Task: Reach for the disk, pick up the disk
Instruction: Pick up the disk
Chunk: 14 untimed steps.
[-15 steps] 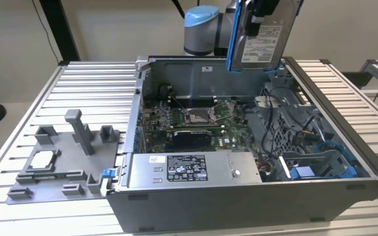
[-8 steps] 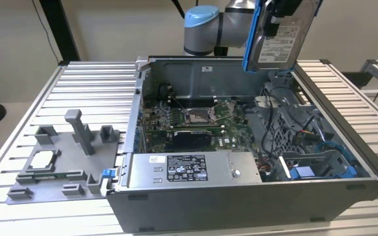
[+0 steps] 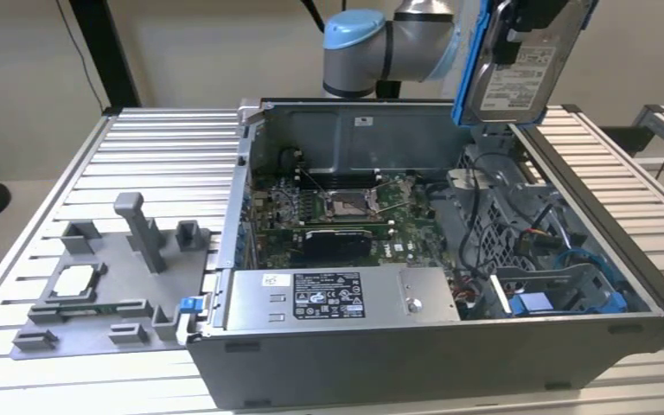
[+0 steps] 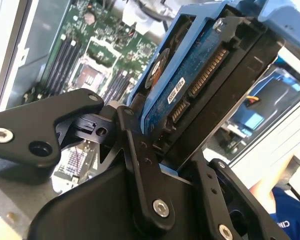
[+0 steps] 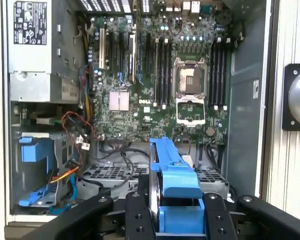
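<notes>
Exterior view: my hand (image 3: 525, 39) grips the disk (image 3: 519, 71) in the air above the open computer case (image 3: 609, 333).
Its white printed label faces the camera, blue bracket (image 3: 467, 69) alongside; the power-supply box (image 3: 332, 298) has a black-and-white label, and the case sits on a ribbed metal bench (image 3: 159, 156).

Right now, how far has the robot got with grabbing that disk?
The reach and pick-up look done: the pincer is shut on the disk, which hangs in the air above the open computer case. Nothing of the pick-up seems left.
</notes>
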Each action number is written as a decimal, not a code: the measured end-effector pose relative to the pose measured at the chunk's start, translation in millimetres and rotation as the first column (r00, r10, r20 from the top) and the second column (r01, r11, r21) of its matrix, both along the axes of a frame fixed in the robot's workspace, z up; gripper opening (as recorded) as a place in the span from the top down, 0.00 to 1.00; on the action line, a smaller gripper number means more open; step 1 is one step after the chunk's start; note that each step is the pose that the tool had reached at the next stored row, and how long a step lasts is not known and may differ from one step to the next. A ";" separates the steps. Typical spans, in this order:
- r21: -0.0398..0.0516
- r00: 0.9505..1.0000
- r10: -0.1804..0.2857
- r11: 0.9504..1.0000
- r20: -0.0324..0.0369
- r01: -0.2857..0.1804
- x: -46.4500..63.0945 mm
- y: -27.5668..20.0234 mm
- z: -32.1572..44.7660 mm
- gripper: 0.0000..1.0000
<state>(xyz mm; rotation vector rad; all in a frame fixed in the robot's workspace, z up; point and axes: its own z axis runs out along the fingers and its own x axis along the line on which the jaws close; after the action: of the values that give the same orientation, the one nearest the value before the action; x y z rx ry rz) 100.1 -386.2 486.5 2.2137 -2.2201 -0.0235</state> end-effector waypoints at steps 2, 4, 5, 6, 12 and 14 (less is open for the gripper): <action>0.000 1.000 0.000 1.000 0.000 0.000 2.9 0.0 0.0 1.00; 0.000 1.000 0.000 1.000 0.000 0.000 2.9 0.0 0.0 1.00; 0.000 1.000 0.000 1.000 0.000 0.000 2.9 0.0 0.0 1.00; 0.000 1.000 0.000 1.000 0.000 0.000 2.9 0.0 0.0 1.00; 0.000 1.000 0.000 1.000 0.000 0.000 3.0 -0.1 0.0 1.00; 0.000 1.000 0.000 1.000 0.000 0.000 3.0 -1.4 0.1 1.00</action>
<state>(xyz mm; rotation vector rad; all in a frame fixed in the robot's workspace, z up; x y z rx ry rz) 103.0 -387.6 486.5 2.2137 -2.2200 -0.0232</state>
